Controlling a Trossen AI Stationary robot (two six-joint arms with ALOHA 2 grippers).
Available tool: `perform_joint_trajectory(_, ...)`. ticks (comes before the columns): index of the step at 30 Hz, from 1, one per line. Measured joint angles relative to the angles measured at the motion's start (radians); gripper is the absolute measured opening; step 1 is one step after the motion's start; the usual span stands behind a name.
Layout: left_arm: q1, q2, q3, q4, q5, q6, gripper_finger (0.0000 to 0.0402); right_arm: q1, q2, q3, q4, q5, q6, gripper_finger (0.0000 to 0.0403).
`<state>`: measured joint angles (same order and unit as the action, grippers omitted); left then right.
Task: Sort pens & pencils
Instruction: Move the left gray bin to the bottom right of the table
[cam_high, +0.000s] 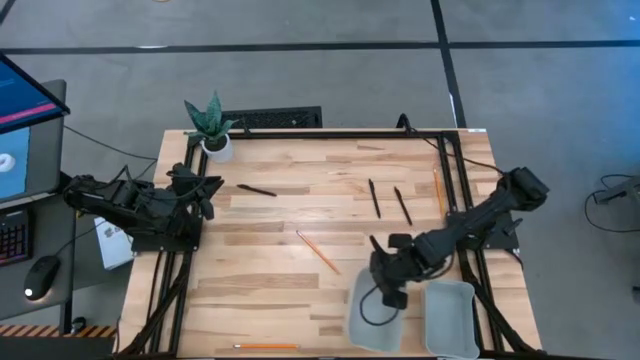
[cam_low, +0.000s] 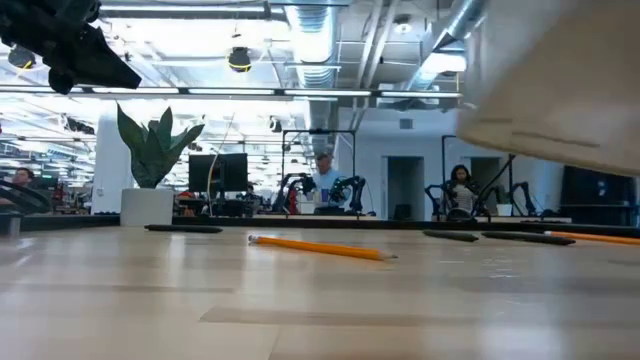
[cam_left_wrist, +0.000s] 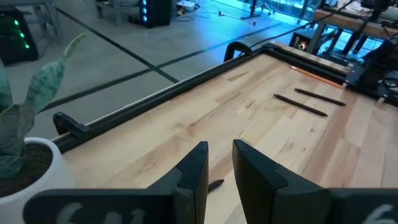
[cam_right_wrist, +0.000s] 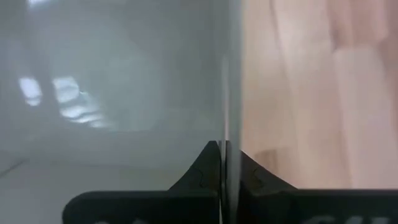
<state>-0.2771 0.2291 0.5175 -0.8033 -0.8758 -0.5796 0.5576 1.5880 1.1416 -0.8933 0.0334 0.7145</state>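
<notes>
Three black pens lie flat on the wooden table: one at the far left (cam_high: 257, 190) and two side by side at the far right (cam_high: 375, 198), (cam_high: 403, 205). Orange pencils lie at the middle (cam_high: 318, 250), by the right rail (cam_high: 438, 190) and on the near edge (cam_high: 265, 346). My right gripper (cam_high: 390, 295) points down over a grey tray (cam_high: 362, 325) at the near right and is shut on it. My left gripper (cam_high: 207, 195) hangs at the table's left edge, its fingers (cam_left_wrist: 219, 158) a little apart with nothing between them. My right gripper pinches the grey tray's thin wall (cam_right_wrist: 225, 93), which runs edge-on out from between the fingers, one finger inside the tray and one outside. The fingers come from above, pointing down. In the low view the tray's underside (cam_low: 560, 80) stands above the tabletop, tilted.
A second grey tray (cam_high: 450, 318) lies on the table to the right of the held one. A potted plant (cam_high: 212, 125) stands at the far left corner. Black rails (cam_high: 300, 133) frame the table. Bare wood spreads across the middle and near left.
</notes>
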Motion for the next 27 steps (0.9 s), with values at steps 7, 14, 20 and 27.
perform_joint_trajectory(7, 0.000, 0.000, 0.000, 0.000, 0.000, -0.008, 0.0064, 0.063, 0.073, -0.006, -0.017, -0.025, 0.027, 0.0021)
perform_joint_trajectory(14, 0.000, 0.000, 0.000, 0.000, 0.000, -0.008, 0.0064, 0.091, 0.181, -0.005, -0.014, -0.065, 0.020, 0.0021)
perform_joint_trajectory(20, 0.000, 0.000, 0.000, 0.000, 0.005, -0.008, 0.0064, 0.128, 0.212, -0.001, -0.018, -0.087, 0.026, 0.0022)
perform_joint_trajectory(27, 0.000, 0.000, 0.000, -0.017, 0.005, -0.008, 0.0064, 0.122, 0.213, -0.001, -0.048, -0.075, 0.038, 0.0022)
